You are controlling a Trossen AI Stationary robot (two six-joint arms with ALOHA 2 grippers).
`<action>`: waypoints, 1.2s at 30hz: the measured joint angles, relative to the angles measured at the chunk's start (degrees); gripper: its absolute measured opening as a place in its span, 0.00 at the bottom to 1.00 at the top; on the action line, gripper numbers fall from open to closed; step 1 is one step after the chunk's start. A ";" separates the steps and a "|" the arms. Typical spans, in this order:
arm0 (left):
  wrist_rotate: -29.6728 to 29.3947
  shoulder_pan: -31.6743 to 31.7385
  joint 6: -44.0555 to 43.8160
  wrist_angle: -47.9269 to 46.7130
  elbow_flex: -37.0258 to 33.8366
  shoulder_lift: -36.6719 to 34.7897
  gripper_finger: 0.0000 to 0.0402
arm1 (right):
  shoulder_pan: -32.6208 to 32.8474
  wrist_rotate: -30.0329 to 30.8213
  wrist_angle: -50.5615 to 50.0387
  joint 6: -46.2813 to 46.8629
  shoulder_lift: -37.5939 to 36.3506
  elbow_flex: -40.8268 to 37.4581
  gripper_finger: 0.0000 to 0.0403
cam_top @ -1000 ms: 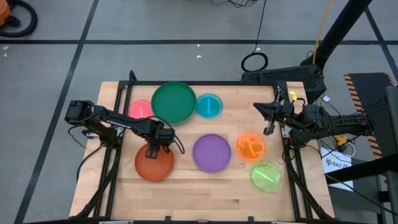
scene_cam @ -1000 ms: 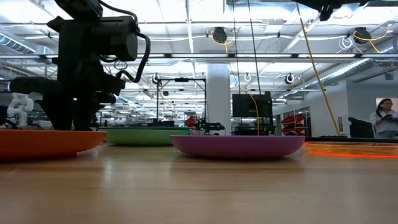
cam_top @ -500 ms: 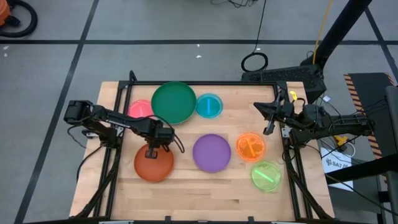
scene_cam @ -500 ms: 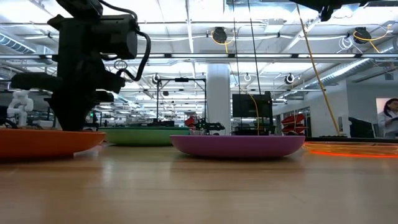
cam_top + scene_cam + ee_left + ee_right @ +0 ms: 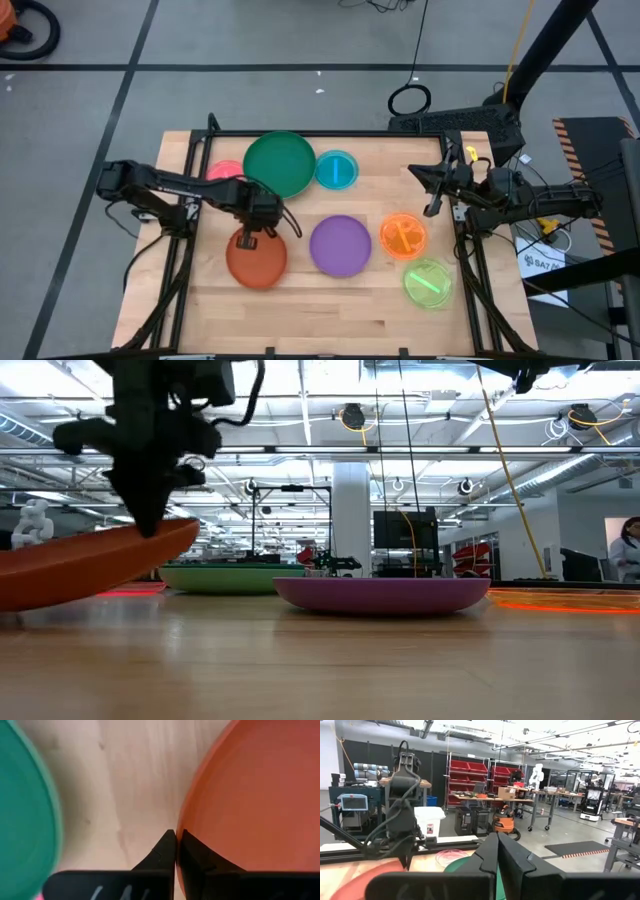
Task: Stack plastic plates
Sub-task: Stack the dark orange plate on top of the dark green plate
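Red-orange and opaque, the plate [image 5: 257, 258] at the lower left of the high view is pinched at its upper rim by the left gripper [image 5: 247, 238], whose two dark fingers are clenched on the plate's edge; in the left wrist view those fingers [image 5: 162, 852] meet in a narrow seam right at the plate's rim, with bare wooden table [image 5: 125, 785] beside it. In the low view this plate [image 5: 90, 560] sits tilted at the left of the frame, its gripped edge raised and its far left part low near the table. The dark green plate [image 5: 279, 165] lies at the upper middle of the high view, with the pink plate [image 5: 222, 171] just to its left, partly hidden by the left arm, and the blue plate [image 5: 336, 170] just to its right. The purple plate [image 5: 340, 245] rests at the centre, near the red-orange one but apart from it. To the right of it lies the orange plate [image 5: 403, 237], and the lime green plate [image 5: 428, 283] sits below that, toward the lower right. The right gripper [image 5: 432, 209] hangs at the right of the frame, just above the orange plate, its fingers pressed together on nothing.
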 joint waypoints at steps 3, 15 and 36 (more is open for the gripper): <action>0.17 2.05 1.52 -0.92 2.91 -0.95 0.02 | 0.00 -0.02 0.00 0.05 0.01 0.00 0.02; 0.31 21.56 11.06 -4.12 16.50 -1.26 0.02 | 0.00 -0.06 -0.07 0.51 0.01 0.00 0.02; 0.48 47.78 4.64 3.26 22.32 12.17 0.02 | 0.00 -0.06 -0.52 0.97 0.01 0.00 0.02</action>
